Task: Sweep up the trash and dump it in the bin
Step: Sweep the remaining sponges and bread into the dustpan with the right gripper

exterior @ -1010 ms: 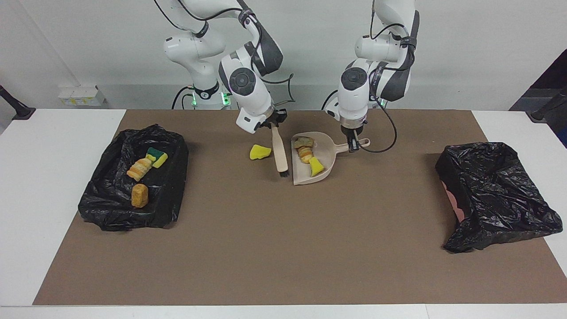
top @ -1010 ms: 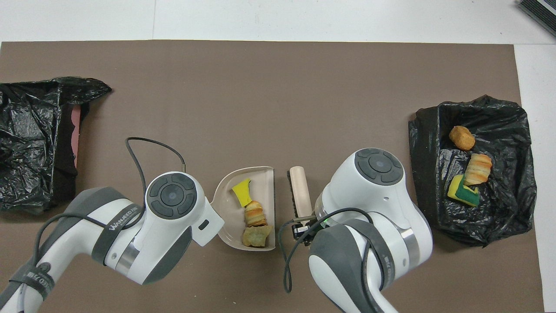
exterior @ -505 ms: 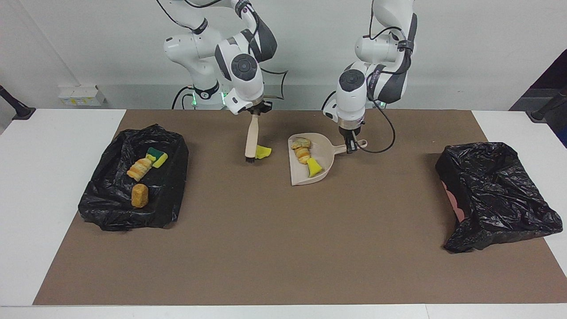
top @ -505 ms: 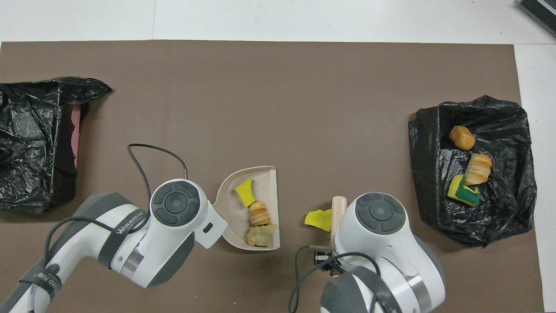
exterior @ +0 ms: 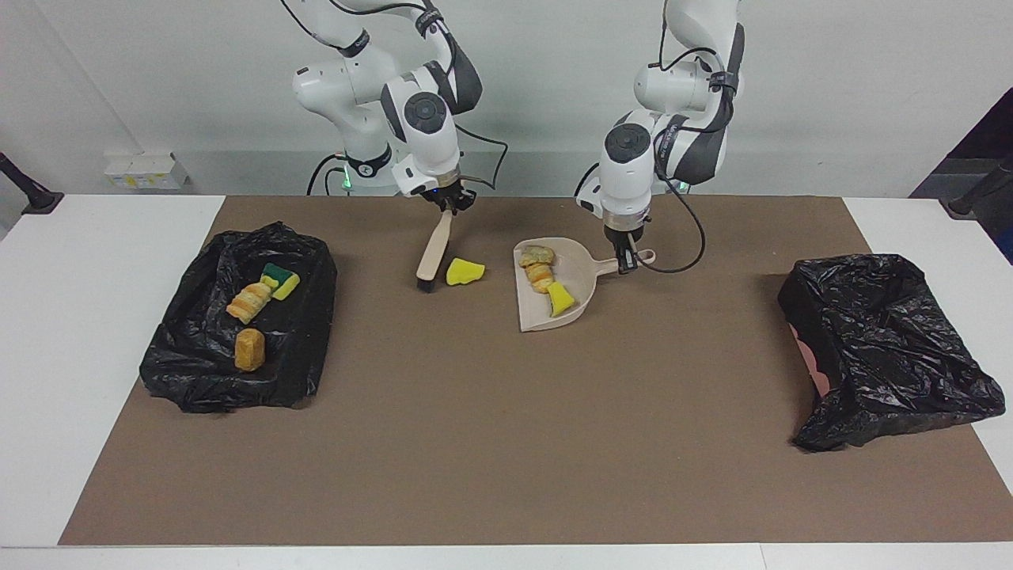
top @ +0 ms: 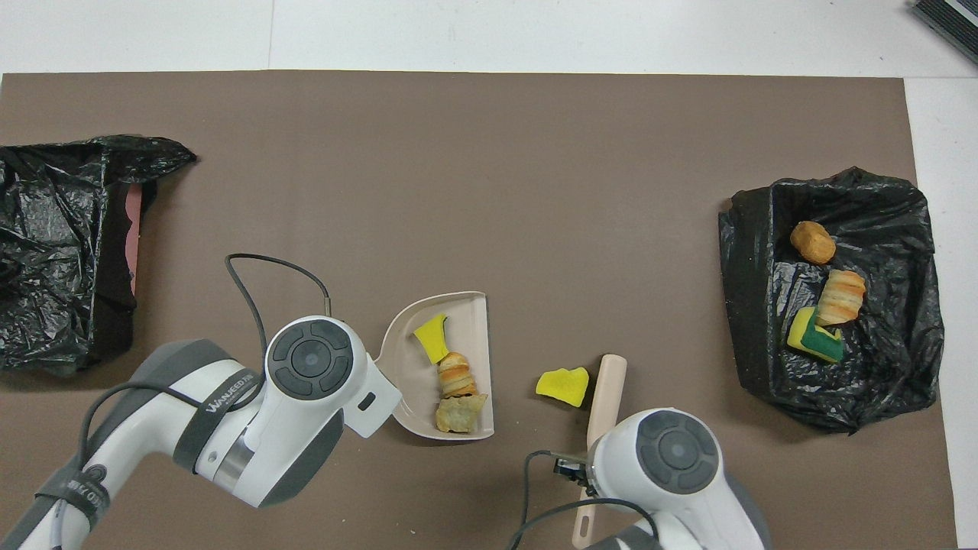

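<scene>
A beige brush [exterior: 430, 257] hangs tilted from my right gripper [exterior: 447, 204], which is shut on its handle; the bristles touch the mat. A loose yellow sponge piece of trash [exterior: 464, 271] [top: 563, 384] lies between the brush [top: 606, 389] and the beige dustpan [exterior: 584, 277] [top: 475, 321]. Three trash pieces lie in the pan: a tan lump [exterior: 537, 255], a bread-like piece [exterior: 543, 274] and a yellow chunk [exterior: 561, 298]. My left gripper [exterior: 627, 263] is shut on the pan's handle. A black-lined bin [exterior: 198, 380] at the right arm's end holds three more pieces.
A second black-bagged bin [exterior: 894, 340] [top: 53, 229] lies on its side at the left arm's end, pink showing at its mouth. A brown mat [exterior: 491, 435] covers the table, bare on the part farther from the robots.
My right gripper swung the brush from beside the dustpan over the loose yellow piece to its side toward the right arm's end. The dustpan shifted slightly.
</scene>
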You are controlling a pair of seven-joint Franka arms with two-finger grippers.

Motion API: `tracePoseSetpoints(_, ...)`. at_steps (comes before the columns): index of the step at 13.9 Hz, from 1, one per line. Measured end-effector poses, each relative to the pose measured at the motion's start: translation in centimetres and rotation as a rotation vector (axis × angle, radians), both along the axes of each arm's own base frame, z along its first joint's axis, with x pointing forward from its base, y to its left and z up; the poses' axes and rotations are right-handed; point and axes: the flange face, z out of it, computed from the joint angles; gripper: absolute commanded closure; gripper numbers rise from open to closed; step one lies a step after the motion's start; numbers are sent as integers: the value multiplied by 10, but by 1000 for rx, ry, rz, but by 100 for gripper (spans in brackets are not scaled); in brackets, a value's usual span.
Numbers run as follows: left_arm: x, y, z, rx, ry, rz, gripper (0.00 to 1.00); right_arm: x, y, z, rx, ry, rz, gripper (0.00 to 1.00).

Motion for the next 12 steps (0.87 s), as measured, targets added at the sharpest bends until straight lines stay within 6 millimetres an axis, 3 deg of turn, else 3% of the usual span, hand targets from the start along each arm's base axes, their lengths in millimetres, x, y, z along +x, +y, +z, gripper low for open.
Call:
tracePoseSetpoints(3,0,0,0,0,0,0,100,12,46,-15,31,-42,10,100)
tracePoseSetpoints(6,0,0,0,-1,1,-10,100,43,103,-9,91,-53,86,100)
tracePoseSetpoints(8,1,1,0,-4,2,-23,100,46,138,-2,172,-48,178,100)
tracePoseSetpoints(10,3,4,-1,-5,5,-30,100,45,153,3,252,-32,250,100)
tracePoseSetpoints(12,7,11,-1,-7,9,-32,100,46,146,-1,250,-5,283,100)
